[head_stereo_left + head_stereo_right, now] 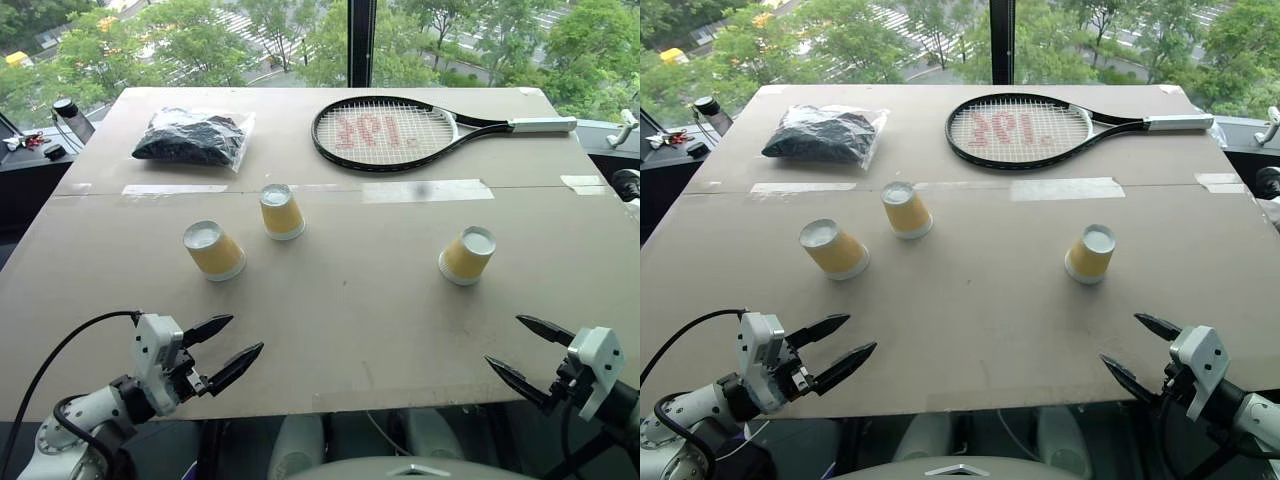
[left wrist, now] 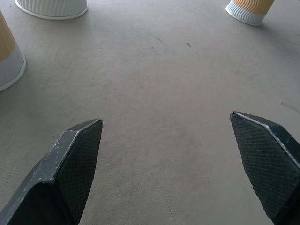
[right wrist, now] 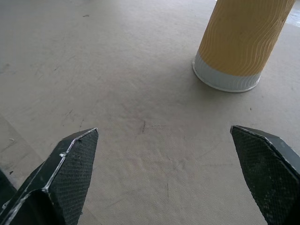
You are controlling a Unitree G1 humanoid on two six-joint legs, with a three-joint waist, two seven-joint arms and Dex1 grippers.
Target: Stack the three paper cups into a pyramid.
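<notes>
Both grippers hover at the near edge of the desk, fingers spread wide and empty

Left gripper (image 1: 221,348) sits at the near left corner, pointing forward and inward, slightly downward, its two black fingers (image 2: 77,159) well apart with nothing between them; the right gripper (image 1: 530,350) mirrors it at the near right corner, fingers just as wide and holding nothing. Beyond them on the bare grey desk (image 1: 340,310) stand the three paper cups, all upside down and unstacked: the left cup (image 1: 213,249) and the middle cup (image 1: 281,211) near each other, the right cup (image 1: 467,254) well apart from both. Past a strip of tape (image 1: 425,190) lie a black-framed racket (image 1: 390,133) and a clear bag of dark stuff (image 1: 192,136), with treetops outside the window behind
</notes>
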